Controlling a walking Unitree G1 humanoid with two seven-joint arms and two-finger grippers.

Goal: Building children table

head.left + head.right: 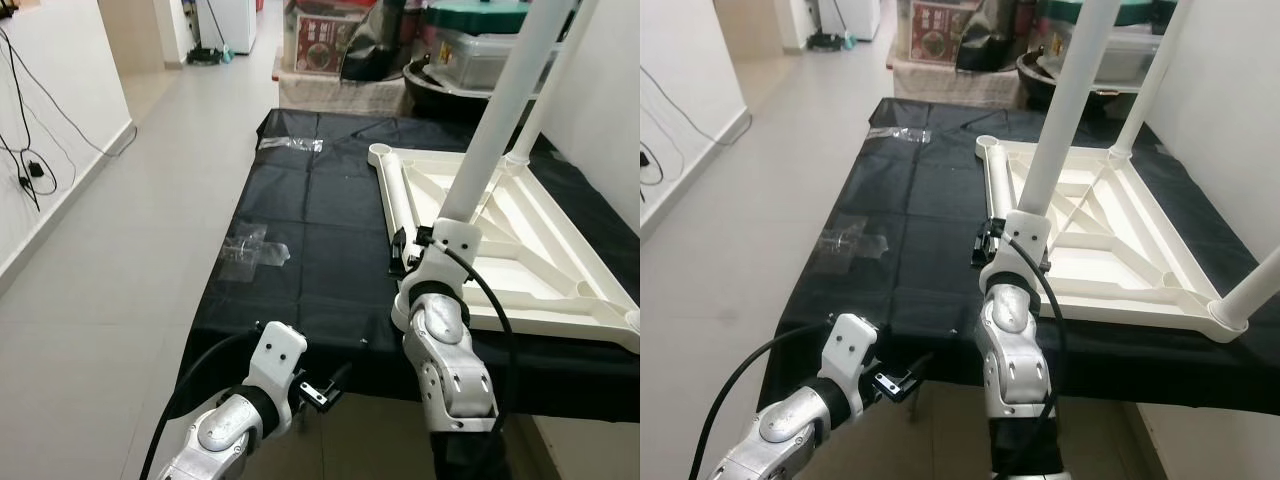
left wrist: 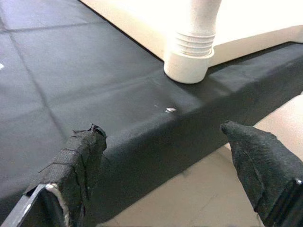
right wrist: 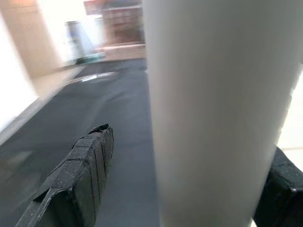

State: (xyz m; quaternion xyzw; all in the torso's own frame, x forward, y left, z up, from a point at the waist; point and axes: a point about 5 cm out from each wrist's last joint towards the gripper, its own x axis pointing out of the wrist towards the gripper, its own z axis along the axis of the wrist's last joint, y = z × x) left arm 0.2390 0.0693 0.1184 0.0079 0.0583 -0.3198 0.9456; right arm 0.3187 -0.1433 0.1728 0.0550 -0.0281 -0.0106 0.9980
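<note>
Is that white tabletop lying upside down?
Yes: the tabletop shows its ribbed underside, and legs point upward from its corners.

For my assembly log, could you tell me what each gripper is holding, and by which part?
The right gripper is open around a white table leg near its lower end, beside the upturned tabletop. The left gripper is open, holding nothing.

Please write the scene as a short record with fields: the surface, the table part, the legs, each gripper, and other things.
surface: black cloth covering a low platform
table part: white tabletop lying upside down on the cloth
legs: one white leg near the right gripper; another leg upright at the far corner
right gripper: right gripper with fingers on both sides of the white leg
left gripper: left gripper open, low at the cloth's near edge
other: clear plastic wrap on the cloth
</note>
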